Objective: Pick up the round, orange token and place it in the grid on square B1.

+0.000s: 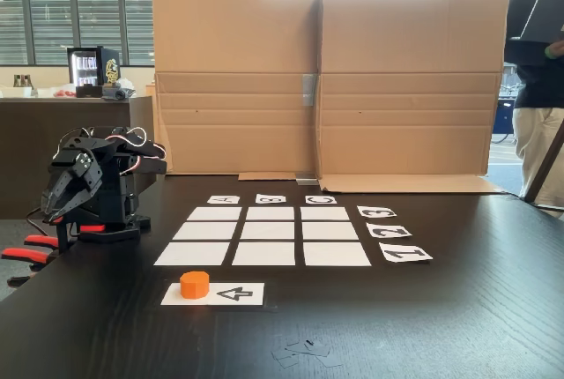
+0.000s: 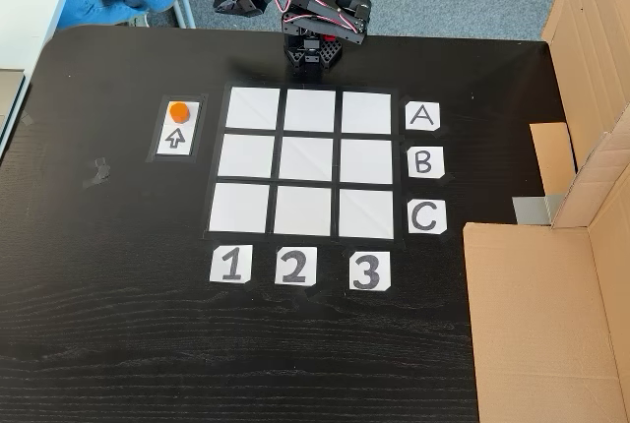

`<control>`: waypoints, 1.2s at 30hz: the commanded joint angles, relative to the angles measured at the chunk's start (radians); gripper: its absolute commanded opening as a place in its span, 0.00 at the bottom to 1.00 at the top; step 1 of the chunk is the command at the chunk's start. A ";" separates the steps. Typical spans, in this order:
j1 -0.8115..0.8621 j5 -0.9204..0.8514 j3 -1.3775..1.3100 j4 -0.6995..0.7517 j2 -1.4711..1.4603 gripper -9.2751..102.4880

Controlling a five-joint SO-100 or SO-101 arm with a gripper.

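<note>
At lower left of a fixed view, the token sits untouched; gripper, folded well apart, is shut. Risk: identical cells invite misplacement outside square B1.

The arm sits folded over its base, its fingers empty.

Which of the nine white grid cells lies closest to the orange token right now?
The corner cell of row A, column 1, beside the arrow strip where the token sits; the other cells lie farther off.
</note>
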 commanded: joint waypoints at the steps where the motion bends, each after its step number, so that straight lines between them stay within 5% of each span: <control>1: 0.008 0.020 0.035 -0.143 0.006 0.08; 36: -0.002 0.018 0.014 -0.138 -0.049 0.08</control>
